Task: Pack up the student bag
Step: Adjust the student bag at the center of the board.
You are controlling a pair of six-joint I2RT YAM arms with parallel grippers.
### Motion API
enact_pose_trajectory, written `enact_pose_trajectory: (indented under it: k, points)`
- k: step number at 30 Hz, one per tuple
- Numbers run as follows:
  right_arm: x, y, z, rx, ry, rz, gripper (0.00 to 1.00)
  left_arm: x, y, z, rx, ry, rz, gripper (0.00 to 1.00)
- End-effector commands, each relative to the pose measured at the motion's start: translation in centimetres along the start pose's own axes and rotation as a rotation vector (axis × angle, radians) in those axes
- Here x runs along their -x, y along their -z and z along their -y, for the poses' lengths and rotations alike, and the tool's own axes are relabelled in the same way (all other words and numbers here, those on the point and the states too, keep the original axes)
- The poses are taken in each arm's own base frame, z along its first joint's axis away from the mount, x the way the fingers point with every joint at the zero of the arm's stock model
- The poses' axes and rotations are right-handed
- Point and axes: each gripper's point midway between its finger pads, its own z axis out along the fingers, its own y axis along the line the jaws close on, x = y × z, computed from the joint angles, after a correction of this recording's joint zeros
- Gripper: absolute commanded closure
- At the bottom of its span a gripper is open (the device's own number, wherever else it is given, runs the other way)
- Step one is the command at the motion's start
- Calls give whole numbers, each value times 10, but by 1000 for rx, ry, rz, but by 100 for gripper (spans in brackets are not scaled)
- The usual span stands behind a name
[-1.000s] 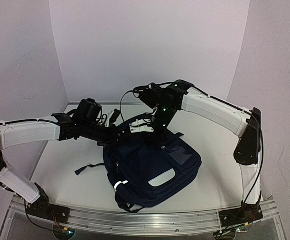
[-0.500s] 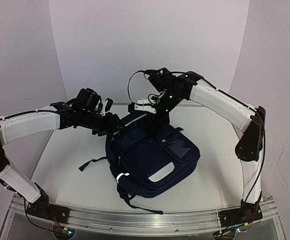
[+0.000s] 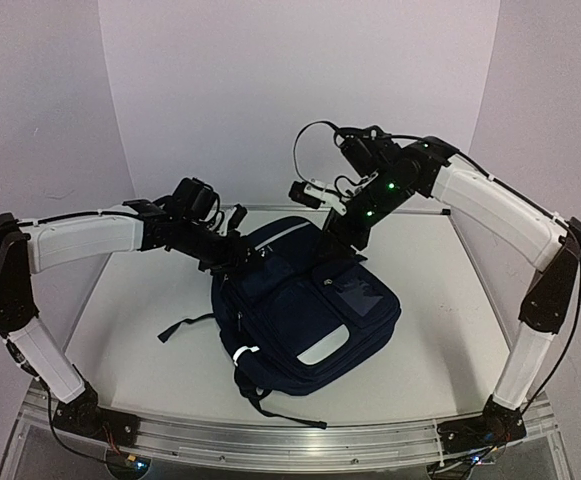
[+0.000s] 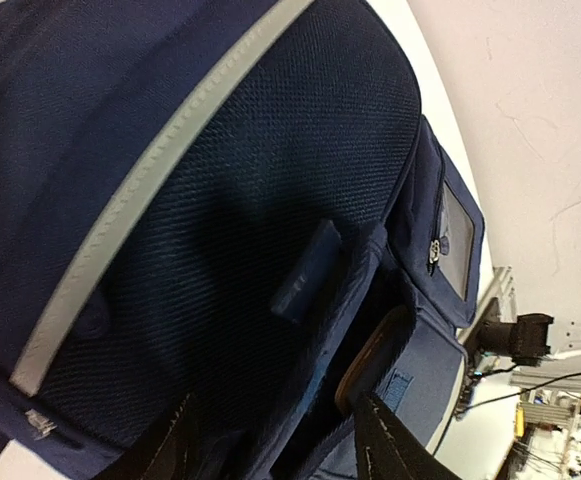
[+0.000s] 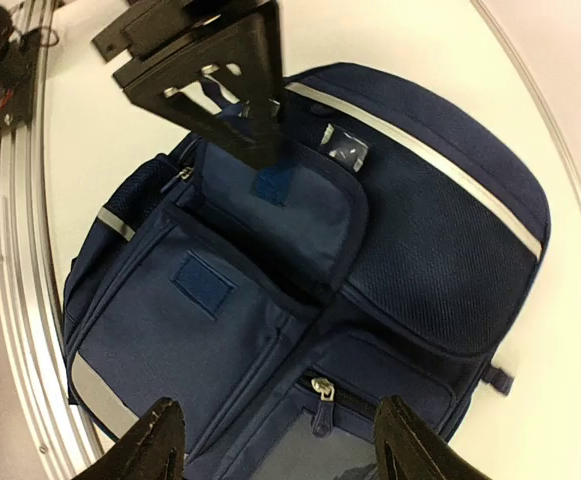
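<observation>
Student bag (image 3: pixel 305 310) lies flat on the white table (image 3: pixel 140 300), about mid-table, front pockets up, its rounded top toward the back wall. One black strap (image 3: pixel 185 327) trails off its left side onto the table surface. Pale piping stripe (image 4: pixel 150 190) runs across the mesh top panel. A small reflective loop (image 3: pixel 242 353) sits on the near-left corner.

Left gripper (image 3: pixel 228 252) is at the bag's upper left edge. In my left wrist view the two fingers stand apart with nothing clamped between them; dark mesh fabric and a pocket edge show past them. From here I cannot tell if the fingertips touch the cloth.

Right gripper (image 5: pixel 278 420) hangs above the bag's far end, clear of it. Jaws spread wide, nothing in them. Its camera looks down on the whole front of the bag: flap pocket, lower pocket, zipper pull (image 5: pixel 322 388). In that view the left arm's black fingers (image 5: pixel 232 92) sit over the flap pocket's top edge.
</observation>
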Motion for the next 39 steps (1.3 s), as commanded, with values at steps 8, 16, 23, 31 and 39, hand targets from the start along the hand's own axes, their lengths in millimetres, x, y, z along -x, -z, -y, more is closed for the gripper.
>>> enact_pose_trajectory:
  k: [8,16,23,31,39]
  points:
    - [-15,29,27,-31,-169,38,35,14,13,48,-196,-100,0,77]
    - [-19,29,27,-38,-161,27,35,1,20,69,-250,-154,-14,91]
    - [-23,26,29,-42,-164,7,35,-27,4,81,-235,-246,-85,91]
    - [-46,17,28,-29,-195,-44,36,-57,-23,82,-200,-317,-182,91]
    - [-70,14,31,-27,-231,-91,36,-79,-49,72,-147,-368,-281,86]
